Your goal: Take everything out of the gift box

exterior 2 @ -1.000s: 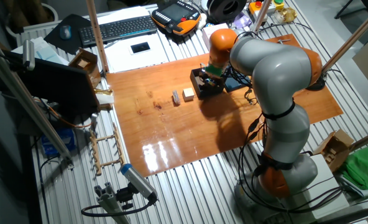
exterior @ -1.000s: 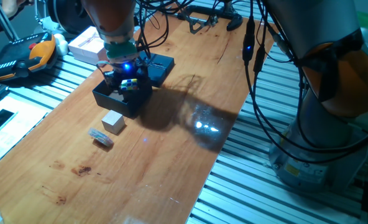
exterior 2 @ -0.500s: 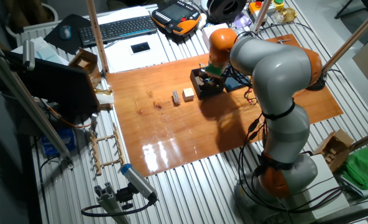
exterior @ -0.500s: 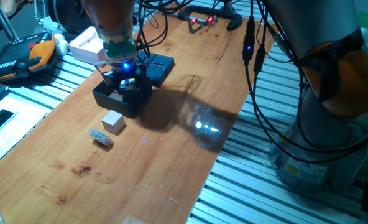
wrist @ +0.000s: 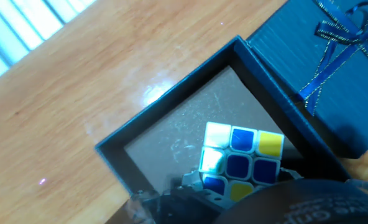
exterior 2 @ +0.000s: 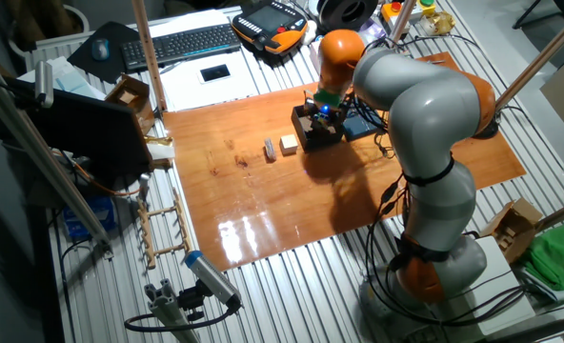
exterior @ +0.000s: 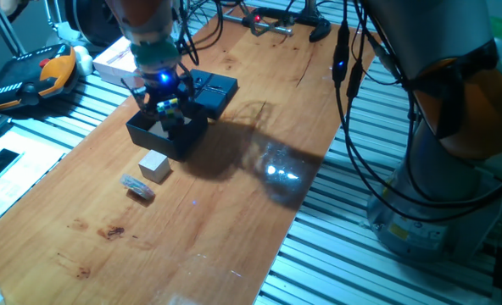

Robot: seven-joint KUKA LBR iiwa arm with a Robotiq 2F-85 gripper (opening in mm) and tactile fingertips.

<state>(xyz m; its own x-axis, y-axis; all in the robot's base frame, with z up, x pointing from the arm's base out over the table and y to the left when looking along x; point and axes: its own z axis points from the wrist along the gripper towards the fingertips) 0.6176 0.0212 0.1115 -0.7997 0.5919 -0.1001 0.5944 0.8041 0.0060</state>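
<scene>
Above the gift box (exterior: pixel 168 135) — hand (exterior: pixel 168 108) clasps unlabelled puzzle cube (wrist: pixel 240 163).

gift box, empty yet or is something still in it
Empty apart from the puzzle cube, which the gripper holds above the gift box floor; hand view shows bare floor otherwise.

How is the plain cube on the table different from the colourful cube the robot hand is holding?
The beige cube is one plain colour; the puzzle cube has blue, yellow and white tiles. The beige cube rests on the table outside the gift box; the puzzle cube is over the box in the gripper. Both are small cubes.
</scene>
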